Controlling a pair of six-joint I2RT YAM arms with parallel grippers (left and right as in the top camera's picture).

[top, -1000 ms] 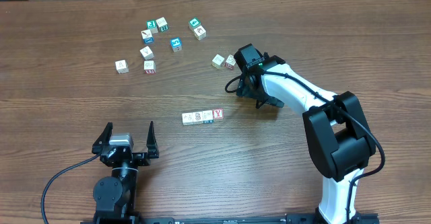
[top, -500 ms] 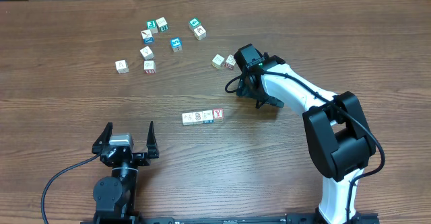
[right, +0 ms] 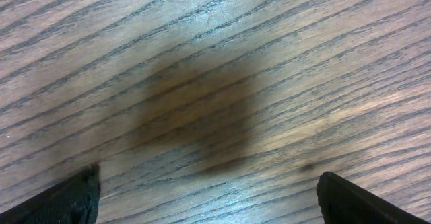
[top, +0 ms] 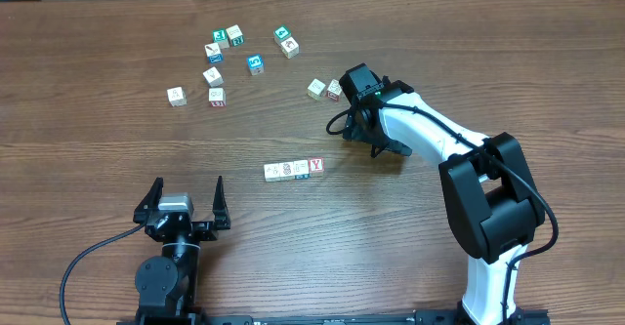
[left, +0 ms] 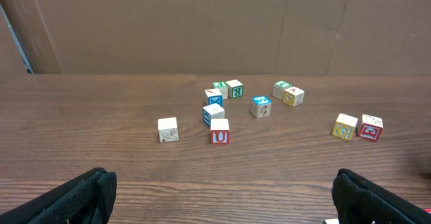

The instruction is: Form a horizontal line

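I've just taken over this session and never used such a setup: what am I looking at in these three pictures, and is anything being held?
Two robot arms work at a wooden table. The top picture looks down from above; the other two come from cameras on each arm's wrist. The left gripper rests near the front edge, jaws open, facing the scattered blocks. The right gripper points down at bare wood, jaws open too. Nothing is held. Mid-table lies a short row of blocks, touching, with a red Y at its right end.

Bare wood table [right: 283, 62] (dark shadow mid-frame), claw [right: 209, 194] fingertips spread wide.
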